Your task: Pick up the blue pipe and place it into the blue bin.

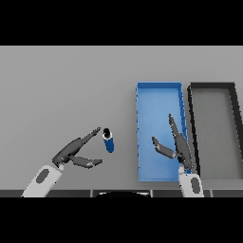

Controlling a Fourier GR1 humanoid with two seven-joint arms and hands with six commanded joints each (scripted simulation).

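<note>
Blue pipe stands upright on the table, just left of the blue bin, nearest the left hand, fingers spread, fingertips beside its top. Right hand hovers open-fingered over the bin.

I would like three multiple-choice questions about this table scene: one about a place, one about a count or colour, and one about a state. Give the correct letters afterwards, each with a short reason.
1. Where is the blue pipe?
A. inside the blue bin
B. on the table, left of the blue bin
C. inside the black bin

2. How many bins are on the table?
A. one
B. two
C. three

3. What is the state of the left robot hand?
A. open, beside the pipe
C. shut on the pipe
B. flat inside the black bin

Answers:
1 B, the pipe stands on grey table outside the bin's left wall.
2 B, one blue and one black, side by side.
3 A, its fingers are straight and do not wrap the pipe.

The right robot hand is over the blue bin.
</note>
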